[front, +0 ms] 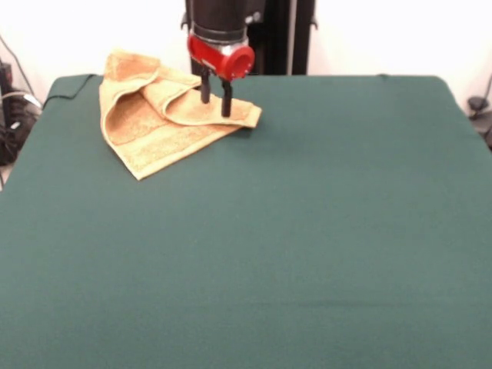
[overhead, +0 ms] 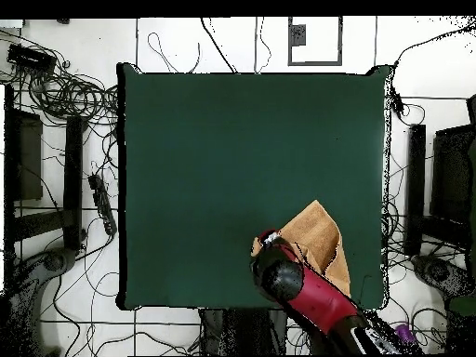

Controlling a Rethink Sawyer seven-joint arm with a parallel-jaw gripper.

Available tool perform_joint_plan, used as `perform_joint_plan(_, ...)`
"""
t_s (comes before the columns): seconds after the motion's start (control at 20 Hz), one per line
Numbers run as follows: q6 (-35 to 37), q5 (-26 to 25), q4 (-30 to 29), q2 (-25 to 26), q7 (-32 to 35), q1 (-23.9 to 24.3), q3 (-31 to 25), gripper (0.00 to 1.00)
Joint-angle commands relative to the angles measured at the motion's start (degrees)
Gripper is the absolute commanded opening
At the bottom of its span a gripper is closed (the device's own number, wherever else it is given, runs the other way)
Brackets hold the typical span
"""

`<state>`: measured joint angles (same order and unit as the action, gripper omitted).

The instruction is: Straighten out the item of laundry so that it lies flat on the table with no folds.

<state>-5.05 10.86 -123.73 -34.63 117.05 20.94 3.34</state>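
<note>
The item of laundry (front: 154, 127) is an orange-tan terry towel lying crumpled at the table's (front: 307, 231) far left, with layers folded over each other and one corner pointing toward the near side. My gripper (front: 216, 108) hangs over the towel's right-hand corner, its two black fingers (front: 226, 104) apart and their tips at or just above the cloth. Nothing is held between them. In the overhead view the towel (overhead: 318, 234) lies near the table's (overhead: 242, 167) lower right edge, partly hidden under the red and black arm (overhead: 302, 288).
Beyond the table's edges, cables and dark equipment (overhead: 56, 93) lie on the floor. The black pedestal (front: 288, 34) rises just behind the towel.
</note>
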Motion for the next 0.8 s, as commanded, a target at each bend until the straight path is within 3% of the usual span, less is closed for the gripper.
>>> perform_joint_plan(0.05,-7.5,6.6,3.0,7.3,17.9,-2.6,-5.3,1.00)
perform_joint_plan(0.8,-13.4,10.8,6.6,16.8,17.3,-4.8,-7.6,1.00)
